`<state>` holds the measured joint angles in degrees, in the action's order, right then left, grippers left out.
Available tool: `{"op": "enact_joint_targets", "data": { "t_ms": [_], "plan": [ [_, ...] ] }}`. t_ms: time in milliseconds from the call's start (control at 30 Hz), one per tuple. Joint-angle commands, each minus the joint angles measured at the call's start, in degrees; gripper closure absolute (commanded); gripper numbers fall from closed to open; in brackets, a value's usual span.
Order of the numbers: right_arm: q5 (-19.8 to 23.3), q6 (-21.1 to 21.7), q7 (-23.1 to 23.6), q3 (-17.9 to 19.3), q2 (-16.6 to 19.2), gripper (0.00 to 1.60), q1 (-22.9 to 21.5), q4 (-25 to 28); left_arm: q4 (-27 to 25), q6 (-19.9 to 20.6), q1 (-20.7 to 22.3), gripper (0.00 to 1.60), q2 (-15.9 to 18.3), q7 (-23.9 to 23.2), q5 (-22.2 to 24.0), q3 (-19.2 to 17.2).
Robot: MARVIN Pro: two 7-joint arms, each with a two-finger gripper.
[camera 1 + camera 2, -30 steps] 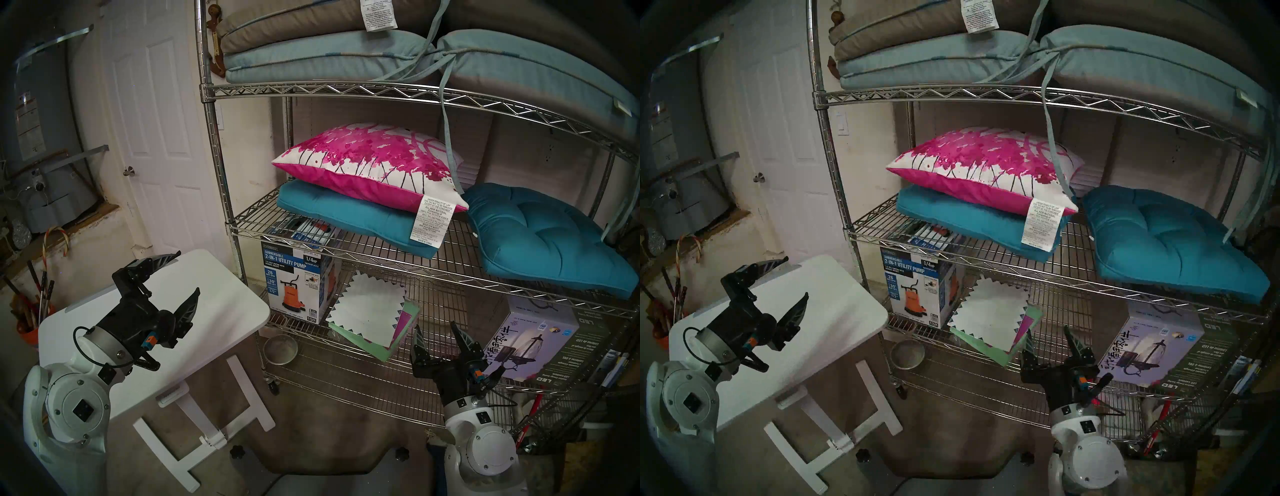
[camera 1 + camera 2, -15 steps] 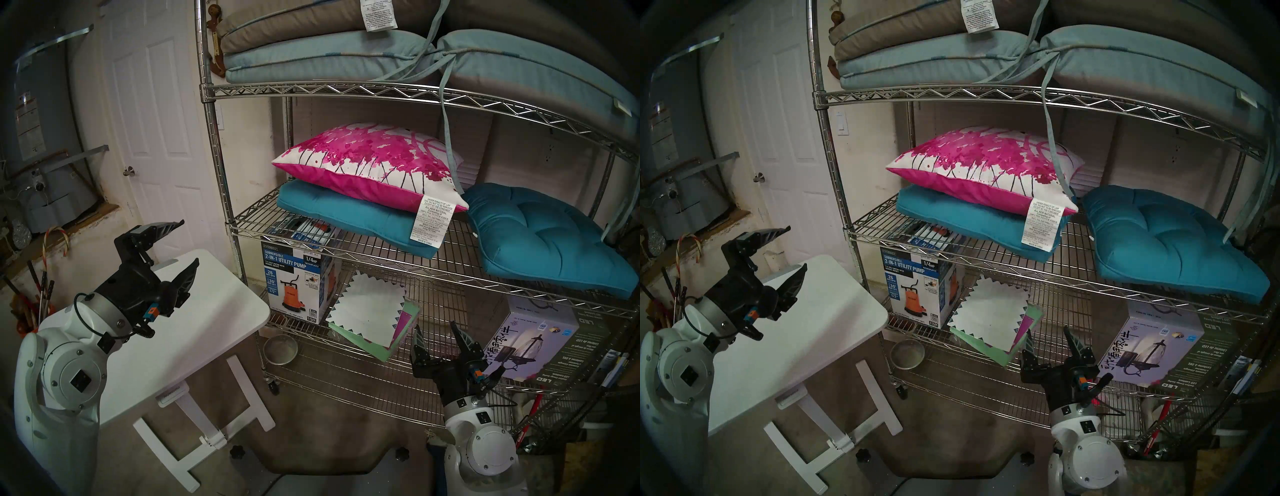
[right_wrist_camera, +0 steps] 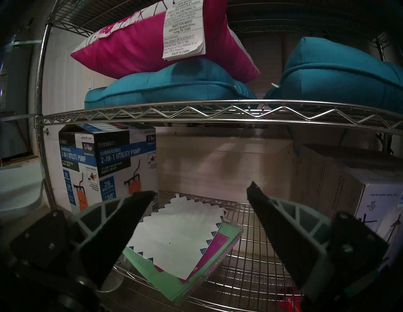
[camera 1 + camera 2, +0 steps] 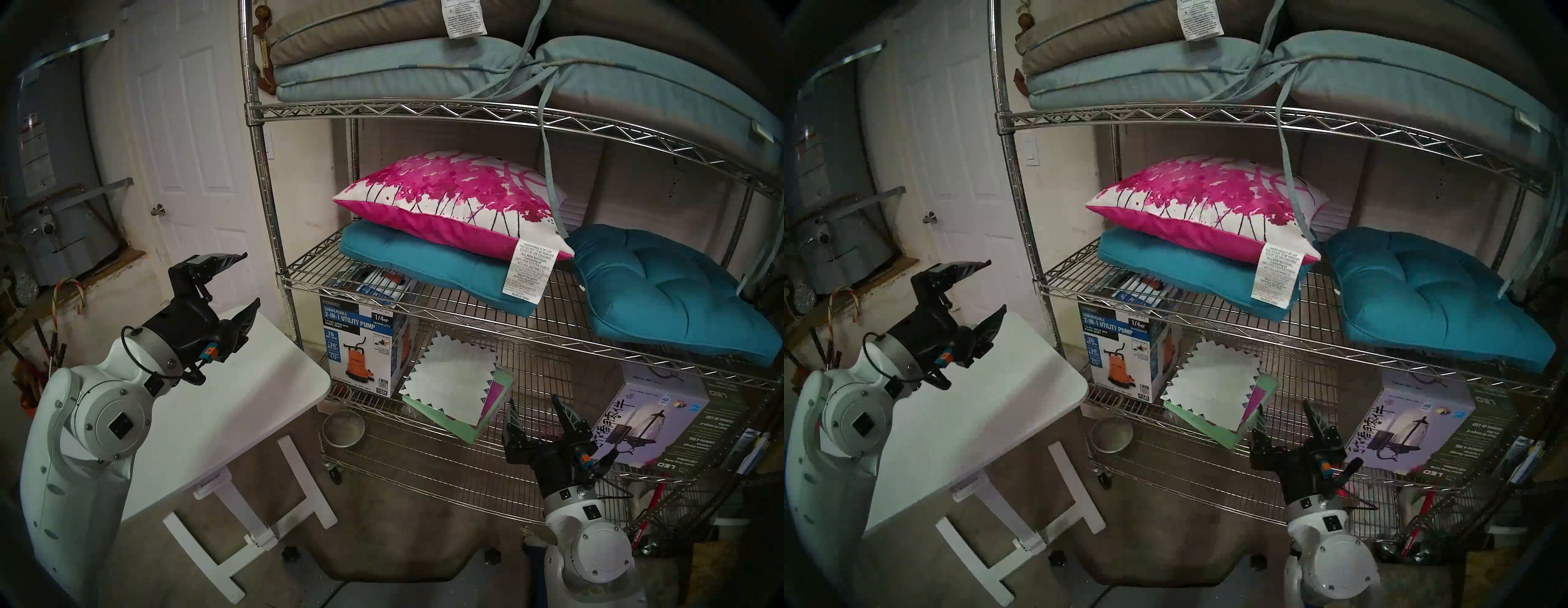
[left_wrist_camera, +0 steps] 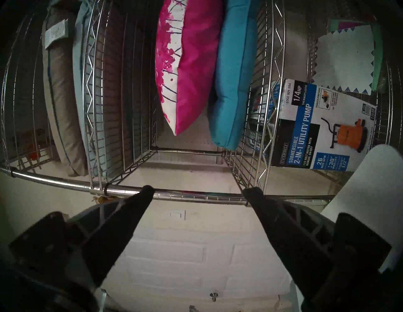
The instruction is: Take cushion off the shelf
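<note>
Magenta cushion (image 4: 454, 204) on shelf (image 4: 466, 112), well apart from both jaws, wide, empty.

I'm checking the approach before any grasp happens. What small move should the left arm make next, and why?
Probably carry the left gripper up and rightward past the rack's corner post toward the cushion. Its jaws are open and empty, it hangs over the white table, and the cushion lies untouched on a teal seat cushion.

Magenta-splattered cushion (image 4: 456, 199) on shelf (image 4: 424, 111)
</note>
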<state>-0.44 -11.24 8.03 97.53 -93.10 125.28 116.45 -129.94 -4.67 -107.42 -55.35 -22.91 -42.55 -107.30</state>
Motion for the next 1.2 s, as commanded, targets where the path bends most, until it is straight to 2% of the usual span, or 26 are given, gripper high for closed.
{"op": "enact_joint_targets", "data": {
  "t_ms": [0,633,833,1167],
  "plan": [
    [0.03,-0.27,0.00,-0.03,0.02,0.00,-0.35,0.88,0.49,0.94,6.47,0.00,5.22,1.06,0.58,1.40],
    [0.04,-0.34,0.00,-0.03,0.06,0.00,-0.51,0.61,5.17,3.44,18.51,0.00,8.82,2.12,2.90,9.48],
    [0.05,-0.36,0.00,-0.03,0.06,0.00,-0.51,0.65,7.26,4.13,22.02,0.00,8.99,2.37,3.50,12.13],
    [0.05,-0.34,0.00,-0.03,0.08,0.00,-0.55,0.55,11.04,3.66,28.04,0.00,7.58,2.76,2.64,19.31]
  ]
}}
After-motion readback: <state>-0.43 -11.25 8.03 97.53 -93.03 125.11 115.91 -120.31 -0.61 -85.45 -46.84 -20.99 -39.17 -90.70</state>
